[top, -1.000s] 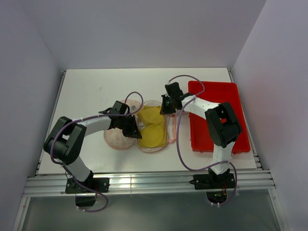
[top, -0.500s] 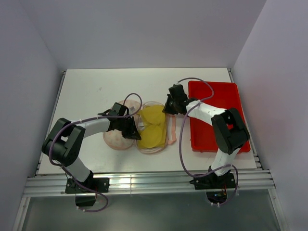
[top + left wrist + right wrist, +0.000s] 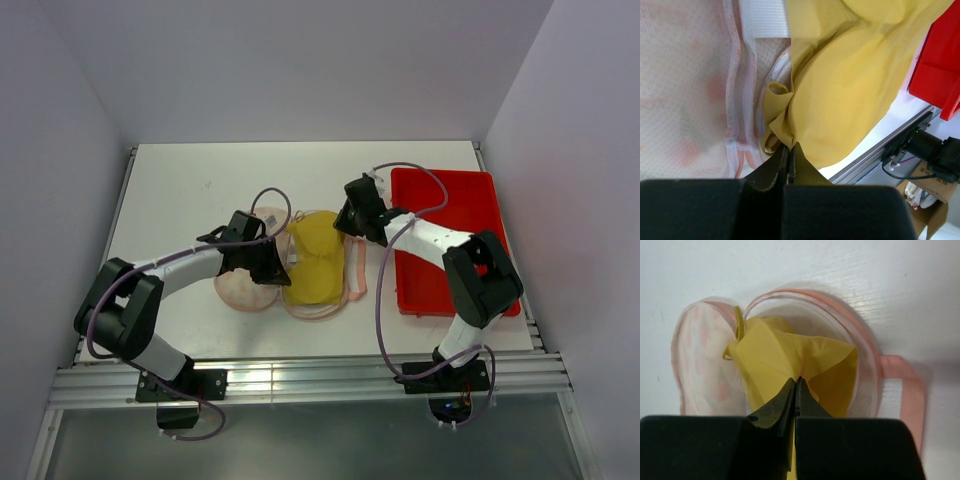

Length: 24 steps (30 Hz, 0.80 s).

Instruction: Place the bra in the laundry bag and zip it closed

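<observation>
- Pink-rimmed laundry bag (image 3: 243, 288) lies open on the white table (image 3: 180, 190), low in the middle of the top view, with its mesh left half bare.
- Left gripper (image 3: 790, 149) has its jaws pinched together on a folded edge of the bra (image 3: 316, 262), at the bra's left side.
- Mustard fabric of the bra covers the bag's right half, inside its rim.
- Right gripper (image 3: 796, 382) is clenched on the bra's upper right edge.
- Red tray (image 3: 470, 200) sits at the right of the frame.

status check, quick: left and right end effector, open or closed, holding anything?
Left end effector: closed, pinching the bra.
Right end effector: closed, pinching the bra as well.
</observation>
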{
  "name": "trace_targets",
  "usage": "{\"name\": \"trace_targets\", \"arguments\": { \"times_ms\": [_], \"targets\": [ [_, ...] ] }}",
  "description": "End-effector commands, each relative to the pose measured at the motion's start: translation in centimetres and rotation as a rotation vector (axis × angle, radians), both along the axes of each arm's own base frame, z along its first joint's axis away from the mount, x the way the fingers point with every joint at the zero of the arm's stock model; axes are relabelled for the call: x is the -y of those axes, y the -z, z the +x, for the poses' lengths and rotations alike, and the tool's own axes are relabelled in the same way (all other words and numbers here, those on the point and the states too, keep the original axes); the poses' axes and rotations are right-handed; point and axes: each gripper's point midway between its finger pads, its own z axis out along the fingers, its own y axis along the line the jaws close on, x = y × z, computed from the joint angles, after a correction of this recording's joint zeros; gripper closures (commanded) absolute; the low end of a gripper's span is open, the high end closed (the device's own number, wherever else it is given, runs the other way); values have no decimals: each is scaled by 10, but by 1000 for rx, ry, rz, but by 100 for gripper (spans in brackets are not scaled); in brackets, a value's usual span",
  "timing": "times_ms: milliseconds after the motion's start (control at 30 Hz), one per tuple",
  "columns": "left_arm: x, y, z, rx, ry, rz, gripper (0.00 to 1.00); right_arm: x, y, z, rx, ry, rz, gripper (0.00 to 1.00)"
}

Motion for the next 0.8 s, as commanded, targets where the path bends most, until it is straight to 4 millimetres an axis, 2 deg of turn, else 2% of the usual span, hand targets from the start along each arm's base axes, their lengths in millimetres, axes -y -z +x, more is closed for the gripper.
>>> {"name": "trace_targets", "arguments": {
  "times_ms": [0,167,300,433,633,767],
  "targets": [
    [3,-21,9,67,-18,-1,100,-10,-10,6,40,39,5,100],
    [2,-26,9,88,-30,8,100,-19,-2,0,24,39,-2,100],
    [2,-28,8,93,-34,10,100,-6,10,-8,-10,78,-44,100],
    [5,-26,6,89,-31,9,100,4,12,-15,-13,107,-58,100],
    [9,-27,5,94,-41,2,100,3,28,-25,-52,93,-57,100],
    [10,-28,3,96,-45,4,100,4,30,-29,-55,90,-68,100]
  ]
}}
